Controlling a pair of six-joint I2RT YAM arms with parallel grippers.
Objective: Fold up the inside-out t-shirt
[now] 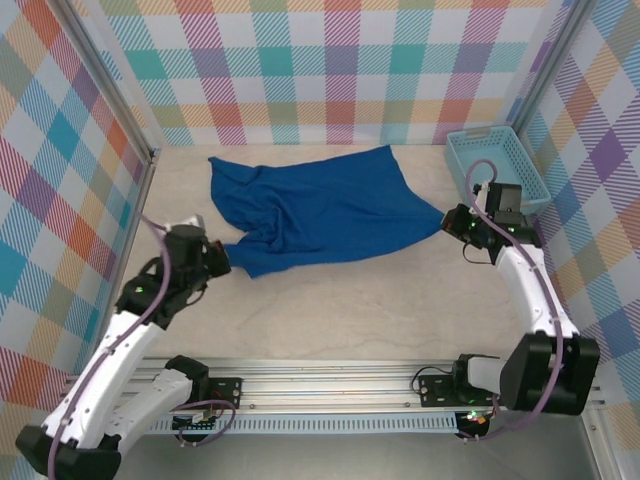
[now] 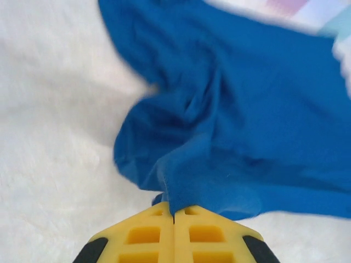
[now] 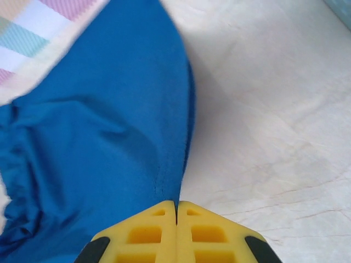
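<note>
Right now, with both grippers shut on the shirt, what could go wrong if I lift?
The left gripper pinches only a thin bunched edge of the shirt; it may slip out.
The right gripper holds a narrow corner near the basket; a wide swing could knock it.
Wrinkles near the left grip could get folded in.

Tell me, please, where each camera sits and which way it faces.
Top external: fixed above and behind, looking down on table, t-shirt and basket; left arm and right arm show.
Left wrist: on the left arm, looking along the left gripper, shut on the t-shirt's bunched edge; yellow fingers show.
Right wrist: on the right arm, looking along the right gripper, shut on a t-shirt corner; yellow fingers show.
Shared: both wrist views show the t-shirt.
</note>
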